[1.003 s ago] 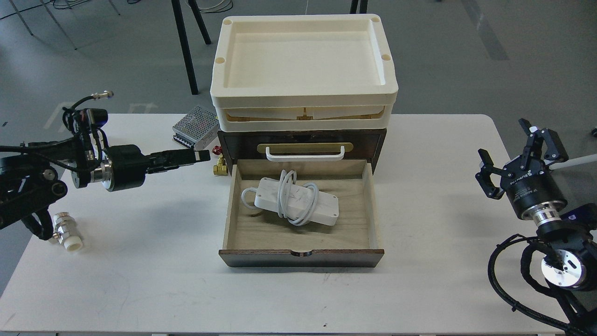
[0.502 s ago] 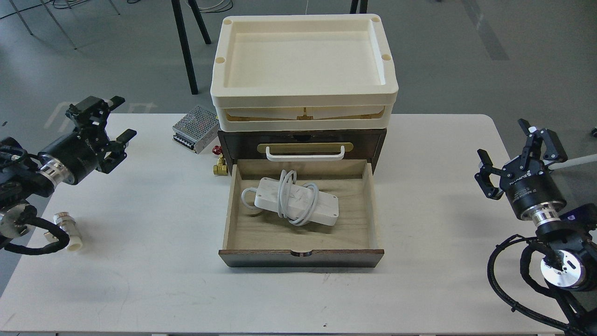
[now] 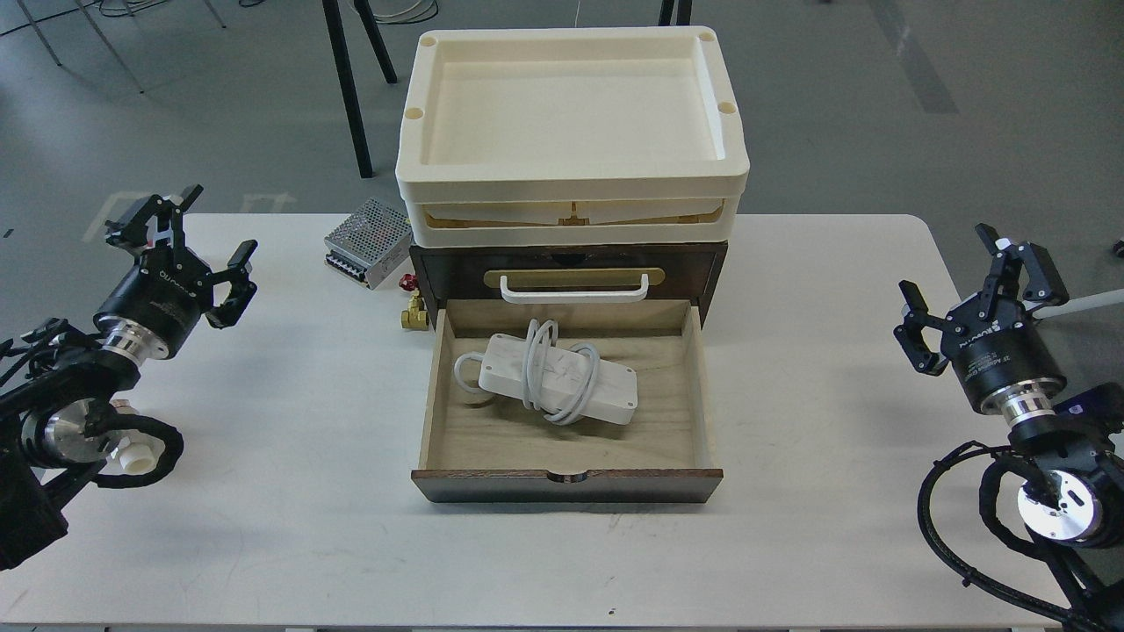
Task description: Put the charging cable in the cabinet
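Both hands, left [image 3: 183, 246] and right [image 3: 975, 290], spread empty; lettering on them unreadable.

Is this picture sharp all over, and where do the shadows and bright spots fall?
Head view: sharp throughout, no motion blur on either hand. Even overhead light; the charging cable casts only a soft shadow in the open drawer of the cabinet. The cream tray looks slightly washed out, and the table shows faint arm shadows.

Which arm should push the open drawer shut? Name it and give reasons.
Either. The charging cable lies in the cabinet drawer. Both the left gripper and right gripper are open, empty and well off; both sit about equally far from the drawer front.
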Robot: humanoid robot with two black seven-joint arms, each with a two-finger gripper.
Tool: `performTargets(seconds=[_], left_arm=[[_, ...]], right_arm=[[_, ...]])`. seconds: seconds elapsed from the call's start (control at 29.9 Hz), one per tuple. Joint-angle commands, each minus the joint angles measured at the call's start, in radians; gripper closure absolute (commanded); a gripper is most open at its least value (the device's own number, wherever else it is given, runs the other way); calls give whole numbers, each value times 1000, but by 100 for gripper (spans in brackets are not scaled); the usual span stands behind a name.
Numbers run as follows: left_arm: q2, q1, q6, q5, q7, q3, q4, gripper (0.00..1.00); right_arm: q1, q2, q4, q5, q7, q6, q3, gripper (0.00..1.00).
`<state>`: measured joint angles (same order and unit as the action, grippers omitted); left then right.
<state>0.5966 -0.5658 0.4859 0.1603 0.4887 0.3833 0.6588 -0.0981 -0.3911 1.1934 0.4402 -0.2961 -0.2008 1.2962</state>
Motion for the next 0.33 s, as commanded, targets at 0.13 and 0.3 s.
performTargets(seconds=[0.13,0.3], left_arm=[[-15,24,3,-1,0,11,-42,13],[-17,35,3,-1,0,12,-42,13]], right_arm=[[0,0,0,0,0,0,0,1],[0,0,0,0,0,0,0,1]])
